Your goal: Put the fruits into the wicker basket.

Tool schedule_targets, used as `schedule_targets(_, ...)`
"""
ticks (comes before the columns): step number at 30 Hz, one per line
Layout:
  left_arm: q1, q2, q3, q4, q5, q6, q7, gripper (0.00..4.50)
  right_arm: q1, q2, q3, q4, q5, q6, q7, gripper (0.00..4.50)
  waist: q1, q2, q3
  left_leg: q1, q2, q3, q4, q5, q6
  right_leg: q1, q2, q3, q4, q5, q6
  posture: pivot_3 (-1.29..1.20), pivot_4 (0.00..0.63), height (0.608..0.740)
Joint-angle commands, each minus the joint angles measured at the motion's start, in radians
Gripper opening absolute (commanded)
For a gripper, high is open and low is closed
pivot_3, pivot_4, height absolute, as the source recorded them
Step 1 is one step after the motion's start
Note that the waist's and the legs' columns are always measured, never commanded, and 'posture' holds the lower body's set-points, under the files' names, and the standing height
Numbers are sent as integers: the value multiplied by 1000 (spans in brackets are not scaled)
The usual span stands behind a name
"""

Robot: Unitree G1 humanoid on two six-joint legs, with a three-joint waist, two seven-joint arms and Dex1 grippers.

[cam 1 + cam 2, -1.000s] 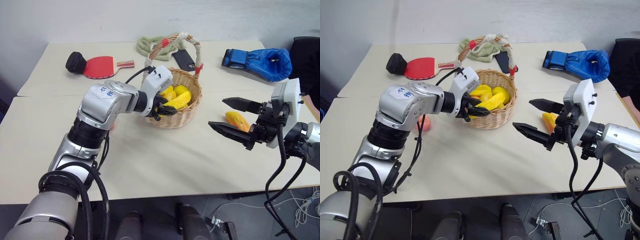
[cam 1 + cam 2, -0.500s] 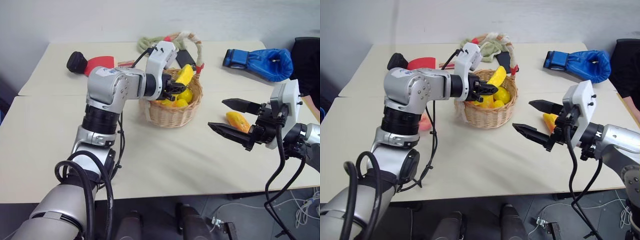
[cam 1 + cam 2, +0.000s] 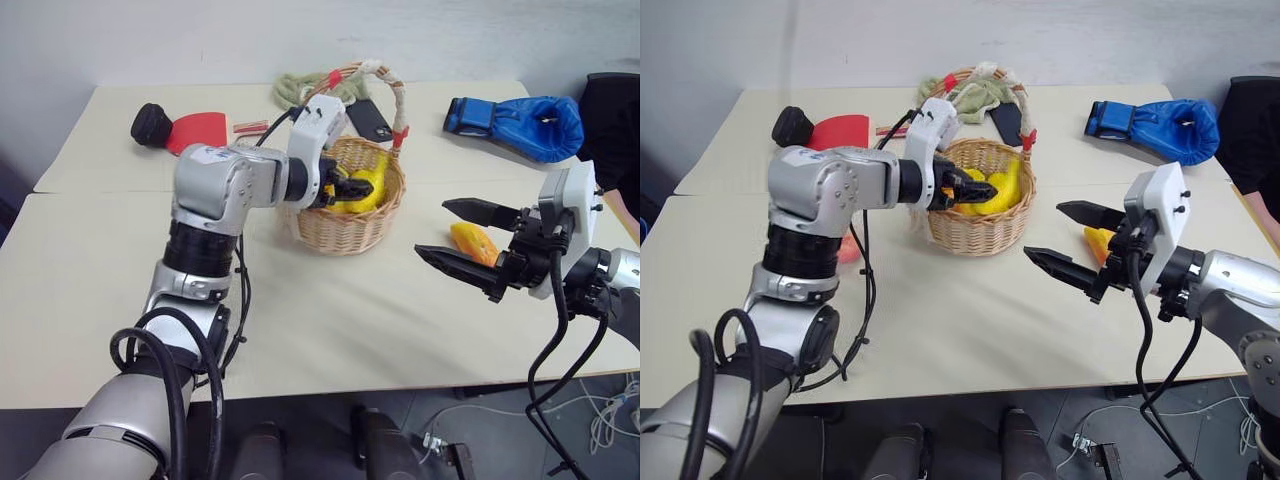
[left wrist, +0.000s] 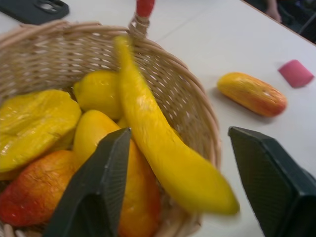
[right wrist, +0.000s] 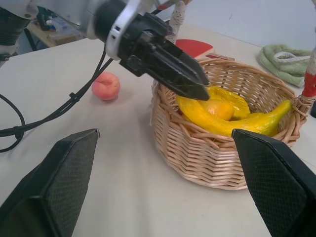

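The wicker basket (image 3: 350, 205), round and tan with a tall arched handle wrapped in cream cord and red bands, stands just past the middle of the pale bench (image 3: 330, 310). A long curved yellow banana (image 4: 163, 143) lies inside its rim, on top of other yellow and orange toy fruits (image 4: 44, 148) piled inside. The left pincer (image 3: 975, 192) hovers over the basket from its nine o'clock side, fingers spread apart and holding nothing. An elongated orange-yellow mango-like fruit (image 3: 474, 240) rests on the bench at the basket's three o'clock. A round pink-orange peach (image 5: 106, 85) sits on the bench at the basket's nine o'clock. The right pincer (image 3: 465, 240) hangs above the bench near the mango-like fruit, its black fingers spread wide and empty. A blue boxing glove (image 3: 520, 120) lies at the basket's two o'clock.
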Motion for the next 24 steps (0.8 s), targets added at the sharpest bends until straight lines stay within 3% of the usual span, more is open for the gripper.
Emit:
schedule_targets(1, 17, 51, 12, -143, -65, 46, -53, 3666, -15, 11, 7, -6, -4, -25, 14, 4500, 0, 0, 0, 0, 0, 0, 0, 0, 0, 0, 0, 0, 0, 0, 0, 0, 150, 740)
schedule_targets(6, 91, 199, 47, -307, -126, 49, -124, 3666, -50, 27, 43, 26, -22, -32, 35, 4500, -8, 0, 0, 1, 0, 0, 0, 0, 0, -1, 0, 0, 1, 0, 0, 0, 150, 740)
schedule_targets(12, 320, 529, 174, -513, -209, -10, -289, 3666, -96, 29, 86, 78, -52, -44, 100, 4500, -26, 0, 0, 0, 1, 0, 0, 0, -1, -2, 0, 0, 3, -1, -1, 0, 150, 740)
schedule_targets(15, 522, 715, 381, -573, -226, 4, -352, 3666, -113, 13, 93, 107, -60, -47, 151, 4500, -33, 0, 0, 0, 1, 1, 0, 0, -1, -3, 0, 1, 3, -1, -1, 0, 150, 740)
schedule_targets(18, 755, 840, 620, -580, -184, 33, -387, 3666, -112, -24, 91, 134, -77, -57, 241, 4500, -29, 0, 0, 0, 2, 1, -1, 0, 0, -4, 0, 0, 4, -2, -3, 0, 150, 740)
schedule_targets(24, 1309, 890, 1088, -504, -3, -73, -559, 3666, -139, -93, 103, 217, -134, -100, 402, 4500, -27, -1, 0, 1, 1, 3, -1, -1, 1, -4, -2, 0, 3, -3, -5, 0, 150, 740)
